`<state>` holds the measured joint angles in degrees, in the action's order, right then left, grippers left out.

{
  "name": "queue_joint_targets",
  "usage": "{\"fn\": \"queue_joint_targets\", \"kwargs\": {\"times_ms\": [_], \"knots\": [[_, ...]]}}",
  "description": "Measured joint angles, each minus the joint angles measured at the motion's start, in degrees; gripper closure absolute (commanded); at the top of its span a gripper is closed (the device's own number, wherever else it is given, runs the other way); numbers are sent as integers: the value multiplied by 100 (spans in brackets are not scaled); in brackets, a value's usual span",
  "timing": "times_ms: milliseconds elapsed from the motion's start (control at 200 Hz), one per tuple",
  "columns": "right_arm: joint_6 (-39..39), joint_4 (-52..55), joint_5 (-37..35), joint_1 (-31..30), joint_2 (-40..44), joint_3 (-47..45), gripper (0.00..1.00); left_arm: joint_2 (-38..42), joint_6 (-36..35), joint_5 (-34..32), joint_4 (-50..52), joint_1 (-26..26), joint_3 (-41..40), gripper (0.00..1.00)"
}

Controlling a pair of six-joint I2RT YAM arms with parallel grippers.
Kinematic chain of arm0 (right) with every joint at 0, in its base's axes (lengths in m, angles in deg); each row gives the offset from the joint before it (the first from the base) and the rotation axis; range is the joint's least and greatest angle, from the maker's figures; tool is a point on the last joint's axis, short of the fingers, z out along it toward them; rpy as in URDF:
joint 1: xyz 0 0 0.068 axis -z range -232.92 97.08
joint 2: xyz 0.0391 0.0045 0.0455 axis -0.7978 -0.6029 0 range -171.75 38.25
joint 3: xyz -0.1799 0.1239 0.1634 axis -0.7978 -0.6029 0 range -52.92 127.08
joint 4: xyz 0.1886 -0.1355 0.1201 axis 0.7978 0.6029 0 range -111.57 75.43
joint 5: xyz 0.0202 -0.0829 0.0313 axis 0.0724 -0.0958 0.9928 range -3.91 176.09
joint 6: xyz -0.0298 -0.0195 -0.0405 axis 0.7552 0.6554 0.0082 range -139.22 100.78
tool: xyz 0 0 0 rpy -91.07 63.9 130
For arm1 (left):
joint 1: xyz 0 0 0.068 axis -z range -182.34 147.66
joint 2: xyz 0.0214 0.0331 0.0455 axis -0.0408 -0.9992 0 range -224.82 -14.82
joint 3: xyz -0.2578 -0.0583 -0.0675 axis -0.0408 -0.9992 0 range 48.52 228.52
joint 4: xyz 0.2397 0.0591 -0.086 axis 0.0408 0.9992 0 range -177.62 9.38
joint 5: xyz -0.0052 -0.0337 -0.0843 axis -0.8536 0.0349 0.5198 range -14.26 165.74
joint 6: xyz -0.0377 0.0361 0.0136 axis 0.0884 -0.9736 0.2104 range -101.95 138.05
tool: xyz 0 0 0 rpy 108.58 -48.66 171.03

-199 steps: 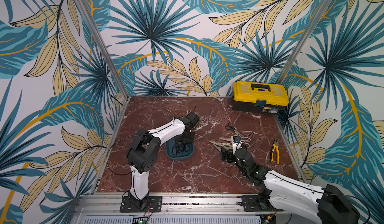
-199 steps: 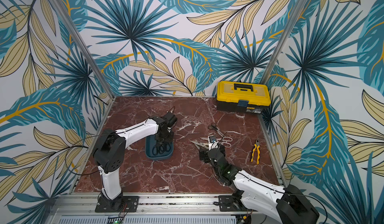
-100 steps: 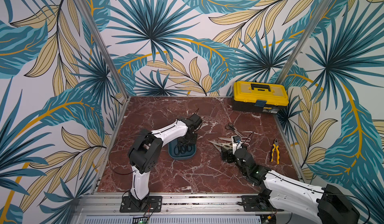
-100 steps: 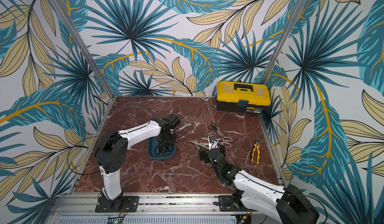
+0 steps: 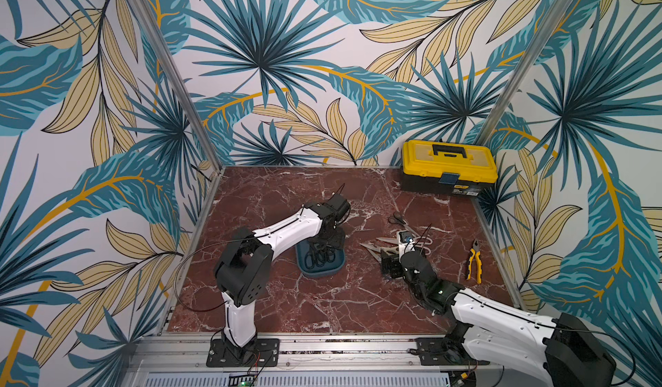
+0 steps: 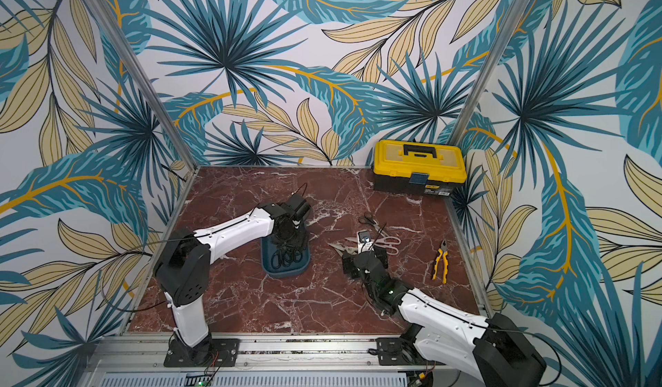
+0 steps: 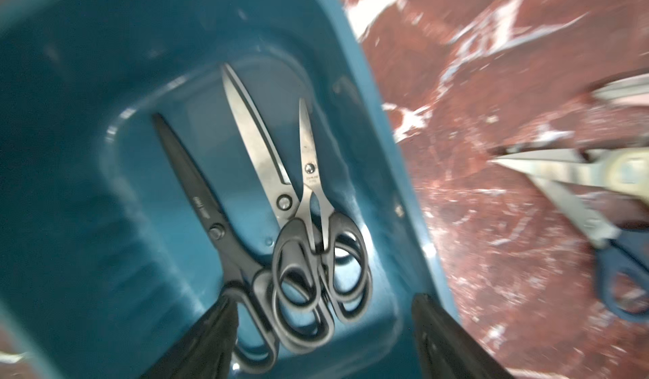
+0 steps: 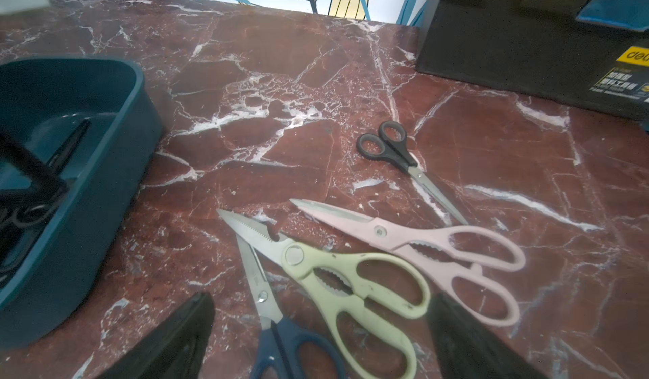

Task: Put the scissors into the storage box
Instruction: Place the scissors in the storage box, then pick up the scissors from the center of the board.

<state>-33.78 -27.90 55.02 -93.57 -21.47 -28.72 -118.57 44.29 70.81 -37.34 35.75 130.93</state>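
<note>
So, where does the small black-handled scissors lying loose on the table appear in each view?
In a top view: small black-handled scissors, between the yellow toolbox and the pink-handled scissors.
In a top view: the same place, in front of the toolbox.
Left wrist: not in it.
Right wrist: beyond the pink-handled scissors, toward the toolbox, at.
Shared landmark: the storage box, seen in all four.

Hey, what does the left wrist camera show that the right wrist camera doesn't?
Left wrist only: three black-handled scissors lying in full view inside the storage box, under the open left gripper. Right wrist only: small black scissors, the toolbox and the open right gripper. Both: the box, cream scissors, blue scissors and the marble table.
</note>
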Motion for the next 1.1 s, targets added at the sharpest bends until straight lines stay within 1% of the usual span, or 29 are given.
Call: {"fn": "queue_joint_targets", "kwargs": {"times_ms": [85, 185, 301, 341, 441, 526, 591, 622, 732, 857, 972, 1103], "knots": [[-79, 284, 116, 155, -7, 435, 0, 490, -96, -127, -153, 2, -70, 15], [-310, 614, 490, 463, -17, 833, 0, 1333, -245, -262, -680, 2, -577, 14], [-503, 1285, 914, 896, -166, 1292, 1, 2378, -496, -275, -1434, 2, -1556, 11], [-538, 1617, 1095, 1075, -238, 1458, 1, 2677, -584, -229, -1709, 0, -1904, 9], [-588, 2402, 1364, 1473, -442, 1853, 2, 3462, -922, 39, -2472, 2, -2859, 5], [-605, 2931, 1519, 1655, -588, 2079, 4, 4076, -1274, 354, -3064, 2, -3611, 3], [-608, 3239, 1646, 1762, -671, 2159, 6, 4452, -1502, 509, -3362, 2, -4039, 2], [-612, 3353, 1692, 1805, -702, 2168, 7, 4590, -1585, 562, -3491, 2, -4199, 0], [-625, 3670, 1766, 1945, -879, 2173, 11, 5082, -1825, 737, -3915, 2, -4763, 0], [-619, 3943, 1829, 2033, -1298, 2243, 21, 5482, -1958, 822, -4186, 2, -5283, 0], [-516, 4059, 2037, 2055, -1622, 2297, 30, 5637, -2109, 866, -4365, 2, -5630, 0], [-273, 4131, 2435, 2052, -1672, 2358, 35, 5657, -2253, 929, -4544, 2, -5886, 0]]}}
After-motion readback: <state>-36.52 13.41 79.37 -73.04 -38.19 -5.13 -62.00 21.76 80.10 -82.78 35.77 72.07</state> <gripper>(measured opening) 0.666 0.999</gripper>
